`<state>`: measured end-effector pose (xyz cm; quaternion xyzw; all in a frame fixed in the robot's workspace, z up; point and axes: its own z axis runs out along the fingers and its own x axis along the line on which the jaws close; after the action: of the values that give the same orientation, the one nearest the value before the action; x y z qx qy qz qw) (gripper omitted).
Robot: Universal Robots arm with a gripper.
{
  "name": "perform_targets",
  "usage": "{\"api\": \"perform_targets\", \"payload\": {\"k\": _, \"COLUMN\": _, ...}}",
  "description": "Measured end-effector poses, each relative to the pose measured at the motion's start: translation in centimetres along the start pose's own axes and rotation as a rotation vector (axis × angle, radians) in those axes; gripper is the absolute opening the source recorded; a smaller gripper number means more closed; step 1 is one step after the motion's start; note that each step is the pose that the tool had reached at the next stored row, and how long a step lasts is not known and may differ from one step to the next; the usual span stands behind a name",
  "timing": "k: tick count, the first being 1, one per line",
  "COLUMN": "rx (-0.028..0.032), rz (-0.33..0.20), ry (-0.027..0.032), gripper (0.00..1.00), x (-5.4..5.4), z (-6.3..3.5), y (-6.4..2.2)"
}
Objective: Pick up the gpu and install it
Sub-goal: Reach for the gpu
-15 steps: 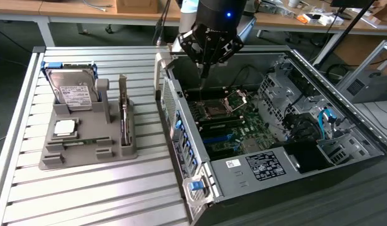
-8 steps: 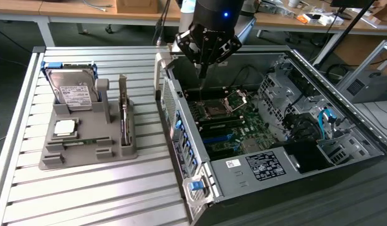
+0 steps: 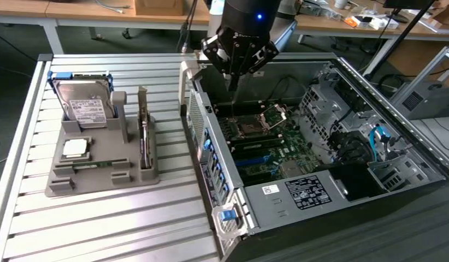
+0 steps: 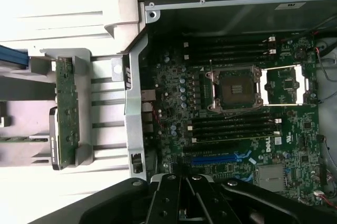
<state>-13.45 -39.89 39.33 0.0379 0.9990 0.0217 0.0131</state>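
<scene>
Surface: a ribbed silver metal table [image 3: 100, 229] carried a grey plastic parts holder [image 3: 93, 183] beside an open black and silver computer case [image 3: 198, 109].
Gripper: the black gripper [image 3: 232, 83] hung above the case's far corner, fingers pressed together, gripping nothing.
Gpu: the gpu [image 3: 143, 131], a thin flat circuit card, stood on edge in the holder slot nearest the case.
Bearing: the gpu lay toward the exterior view's left of the gripper, beyond the case wall.
Long axis: parallel to that wall.

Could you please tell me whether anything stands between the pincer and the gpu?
Yes: the side wall of the computer case. The shut pincer hangs over the open case, while the gpu stands on edge in the gray holder outside that wall.
</scene>
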Motion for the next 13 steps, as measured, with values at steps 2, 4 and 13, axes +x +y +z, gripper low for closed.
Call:
{"api": "perform_targets", "payload": {"k": 2, "rx": 0.0, "rz": 0.0, "ry": 0.0, "gripper": 0.11, "x": 0.19, "z": -0.01, "y": -0.01}}
{"api": "perform_targets", "payload": {"k": 4, "rx": 0.0, "rz": 0.0, "ry": 0.0, "gripper": 0.11, "x": 0.25, "z": -0.01, "y": -0.02}}
{"api": "perform_targets", "payload": {"k": 13, "rx": 0.0, "rz": 0.0, "ry": 0.0, "gripper": 0.11, "x": 0.66, "z": -0.02, "y": -0.05}}
